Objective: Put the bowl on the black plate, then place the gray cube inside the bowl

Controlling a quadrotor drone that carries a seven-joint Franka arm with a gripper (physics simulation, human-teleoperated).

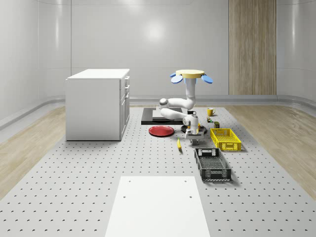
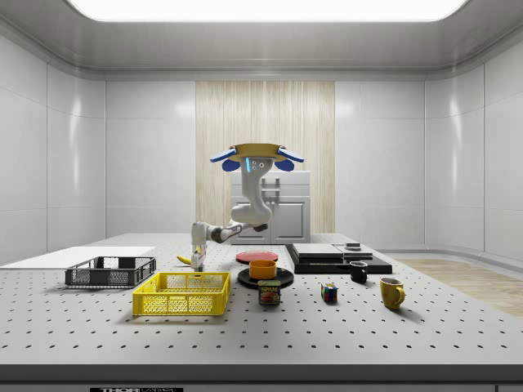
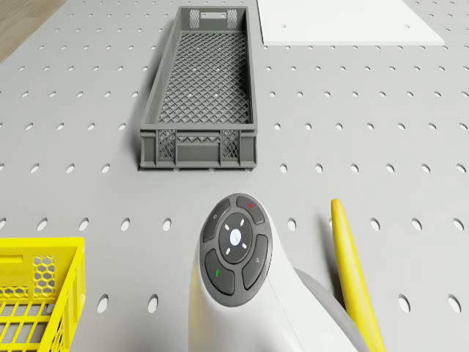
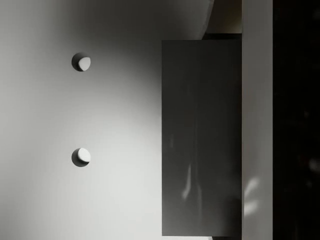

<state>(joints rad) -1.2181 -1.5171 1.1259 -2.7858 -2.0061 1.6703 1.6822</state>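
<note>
Plainly, in the side view the yellow mesh plastic basket point(image 2: 181, 294) stands nearest. Just behind it the orange round bowl point(image 2: 262, 268) sits upright on the flat black plate point(image 2: 280, 280), so I judge the first half of the task done.

Farther back, the gripper point(image 2: 197, 263) hangs low, close over the perforated grey table point(image 2: 458, 327) and beside a yellow banana point(image 2: 186, 260). It is off to that view's left of the plate. I cannot tell whether the gripper is open or closed.

In the wrist view a dark gray cube point(image 4: 200, 137) lies right before the camera on the table, apart from the bowl. Grasping it and carrying it into the bowl is what remains.

Behind, the yellow-bodied, blue-rotored drone point(image 2: 256, 153) hovers above the table in front of a white drawer cabinet point(image 2: 294, 208).
</note>
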